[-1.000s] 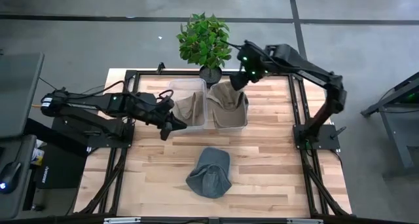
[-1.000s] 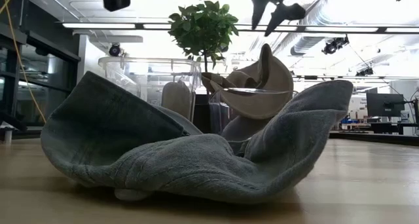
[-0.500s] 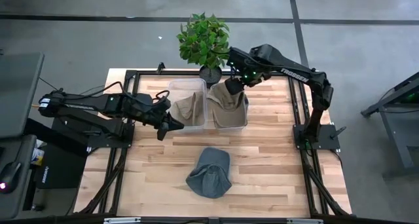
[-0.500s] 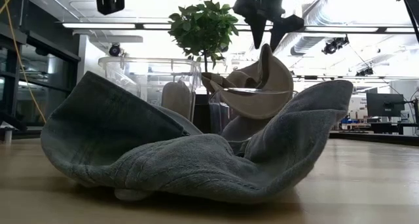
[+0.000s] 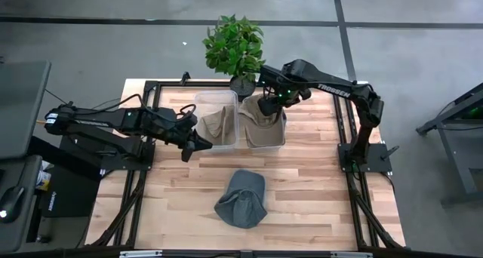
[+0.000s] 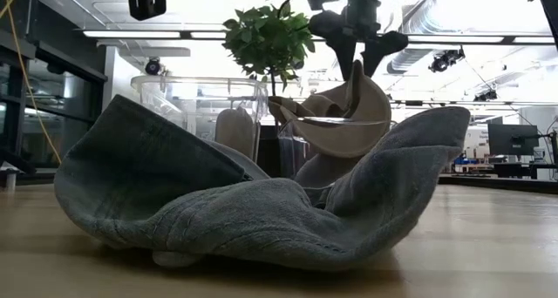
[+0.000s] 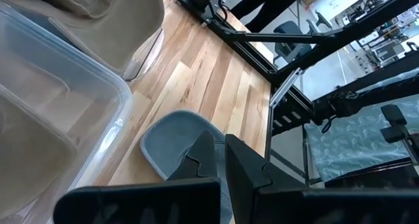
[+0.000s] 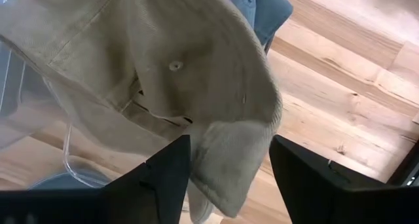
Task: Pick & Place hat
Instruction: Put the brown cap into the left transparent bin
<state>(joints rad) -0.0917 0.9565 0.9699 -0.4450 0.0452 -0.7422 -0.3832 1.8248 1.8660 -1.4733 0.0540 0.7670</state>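
Nearest the camera edge of the table lies a grey-blue hat, slumped flat with its soft brim folded up in broad creases; in the low view it fills the foreground like crumpled cloth. Beyond this hat stand two clear plastic bins side by side. The left bin holds a tan hat. The right bin holds another tan hat, stitched, with a small eyelet, its brim hanging over the bin's rim. The right gripper is at that hat's crown, fingers spread wide on either side of it, not closed on it. The left gripper, shut and empty, hovers beside the left bin. The table is pale wooden planks in a black frame. Behind the bins stands a potted plant at the table's back edge; ceiling lights run across the room.
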